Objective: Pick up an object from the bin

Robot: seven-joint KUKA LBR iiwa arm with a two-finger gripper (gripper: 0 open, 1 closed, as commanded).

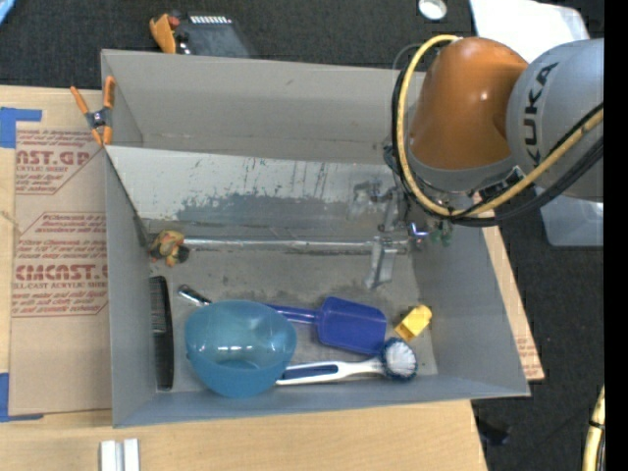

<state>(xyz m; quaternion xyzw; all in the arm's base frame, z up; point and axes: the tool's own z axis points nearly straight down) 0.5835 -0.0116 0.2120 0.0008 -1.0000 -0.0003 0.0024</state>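
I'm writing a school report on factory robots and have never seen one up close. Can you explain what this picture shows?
This is a robot arm, grey with an orange cover, reaching in from the right. The single camera looks down from above, slightly to one side. Below the arm stands a grey metal bin of small things for it to pick from. Its hand hangs over bare bin floor, and I see nothing in it. Along the near side lie a light blue bowl, a dark blue scoop-shaped thing, a small yellow block and a white brush with a round head. A black comb lies at the left.
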